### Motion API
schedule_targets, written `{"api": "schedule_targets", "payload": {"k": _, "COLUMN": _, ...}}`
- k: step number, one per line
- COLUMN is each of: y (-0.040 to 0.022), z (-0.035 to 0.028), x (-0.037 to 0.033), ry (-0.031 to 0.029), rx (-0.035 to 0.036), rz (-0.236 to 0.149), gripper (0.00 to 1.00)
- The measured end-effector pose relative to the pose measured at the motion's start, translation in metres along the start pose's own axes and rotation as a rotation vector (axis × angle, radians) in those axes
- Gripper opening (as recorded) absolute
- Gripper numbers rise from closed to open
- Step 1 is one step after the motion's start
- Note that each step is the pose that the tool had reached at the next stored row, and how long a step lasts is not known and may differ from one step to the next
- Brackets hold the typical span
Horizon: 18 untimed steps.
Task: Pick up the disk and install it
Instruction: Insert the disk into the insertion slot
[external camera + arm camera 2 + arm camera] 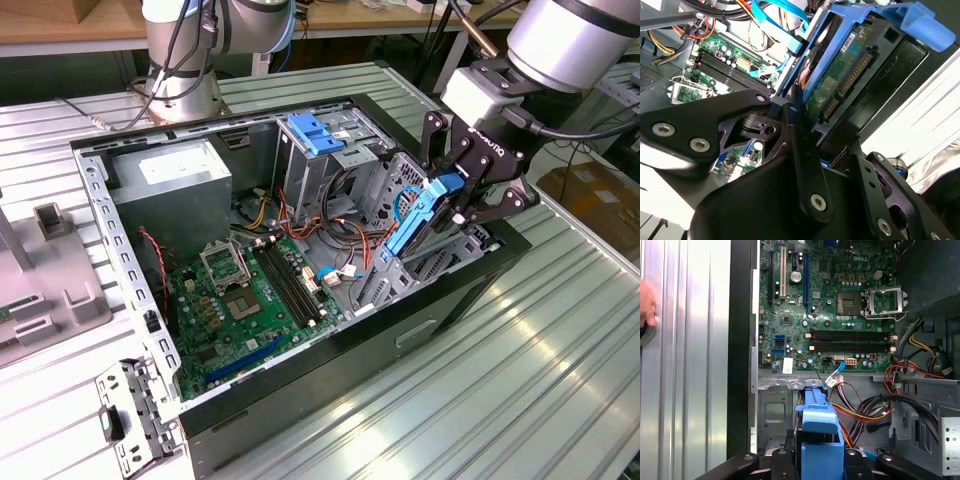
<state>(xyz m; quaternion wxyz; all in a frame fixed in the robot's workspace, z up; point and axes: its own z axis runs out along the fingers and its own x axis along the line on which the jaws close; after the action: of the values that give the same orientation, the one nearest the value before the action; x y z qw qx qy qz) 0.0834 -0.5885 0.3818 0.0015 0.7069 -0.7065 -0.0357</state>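
Exterior view, from its left to its right: the grey power supply (pixel 172 180) and green motherboard (pixel 250 300) lie in the open computer case (pixel 330 370), then the gripper (pixel 462 200), jaws clamped on the disk (pixel 418 222), holds it tilted over the drive cage (pixel 420 270). Judged: level the blue carrier with the cage rails and keep it clear of the orange cables (pixel 860 415).

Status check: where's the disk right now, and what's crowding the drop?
Gripper shut on the disk. Disk tilted over the open case's drive cage. Loose cables bunched close beside it.
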Motion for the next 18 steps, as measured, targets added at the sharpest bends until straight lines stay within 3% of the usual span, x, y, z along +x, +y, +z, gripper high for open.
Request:
{"api": "schedule_targets", "payload": {"k": 2, "y": 0.0000, "z": 0.0001, "x": 0.0000, "ry": -0.0003, "rx": -0.0001, "rz": 0.000, "gripper": 0.44}}
{"api": "schedule_targets", "payload": {"k": 10, "y": 0.0000, "z": 0.0002, "x": 0.0000, "ry": -0.0002, "rx": -0.0001, "rz": 0.000, "gripper": 0.44}}
{"api": "schedule_targets", "payload": {"k": 12, "y": 0.0000, "z": 0.0002, "x": 0.0000, "ry": -0.0002, "rx": -0.0001, "rz": 0.000, "gripper": 0.36}}
{"api": "schedule_targets", "payload": {"k": 18, "y": 0.0000, "z": 0.0003, "x": 0.0000, "ry": -0.0002, "rx": -0.0002, "rz": 0.000, "gripper": 0.36}}
